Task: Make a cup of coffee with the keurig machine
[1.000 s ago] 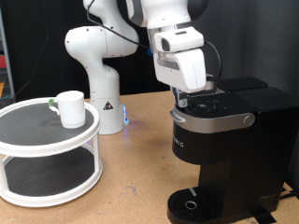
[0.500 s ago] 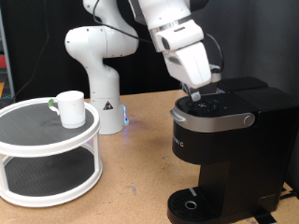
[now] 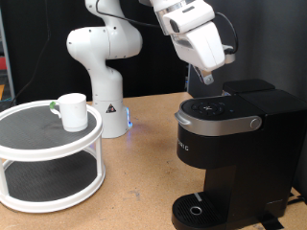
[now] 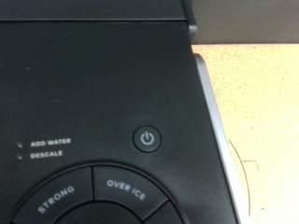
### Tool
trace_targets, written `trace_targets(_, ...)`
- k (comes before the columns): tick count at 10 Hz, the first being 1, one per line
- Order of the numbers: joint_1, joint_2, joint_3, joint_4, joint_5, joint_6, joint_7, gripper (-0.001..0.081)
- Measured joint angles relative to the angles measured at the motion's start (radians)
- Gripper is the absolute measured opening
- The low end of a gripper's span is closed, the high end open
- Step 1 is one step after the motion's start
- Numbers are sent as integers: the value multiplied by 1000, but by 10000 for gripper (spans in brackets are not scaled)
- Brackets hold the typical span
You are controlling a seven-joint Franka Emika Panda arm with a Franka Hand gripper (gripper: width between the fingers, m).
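The keurig machine stands at the exterior view's right, black with a silver trim band and its lid closed. My gripper hangs tilted just above the machine's top panel, apart from it and holding nothing. The wrist view shows that panel close up, with the power button and the STRONG and OVER ICE buttons; my fingers do not show there. The cup, a white mug, stands on the top shelf of a white round stand at the exterior view's left, far from the gripper.
The machine's round drip tray at the bottom holds no cup. The arm's white base stands at the back on the wooden table, between the stand and the machine. The table also shows beside the machine in the wrist view.
The gripper has lifted off the machine's top panel and swung upward and to the exterior view's right, tilting more. The cup and the machine have not moved.
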Motion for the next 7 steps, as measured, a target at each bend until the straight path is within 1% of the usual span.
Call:
trace_targets(1,0,0,7,-20,27,88,48,7)
trace_targets(2,1,-2,19,-50,89,197,100,7)
trace_targets(3,3,-7,23,-73,161,255,138,7)
trace_targets(4,2,-18,18,-87,204,254,158,7)
trace_targets(5,-1,-38,3,-97,208,189,158,7)
trace_targets(7,-17,-94,-34,-118,177,46,116,7)
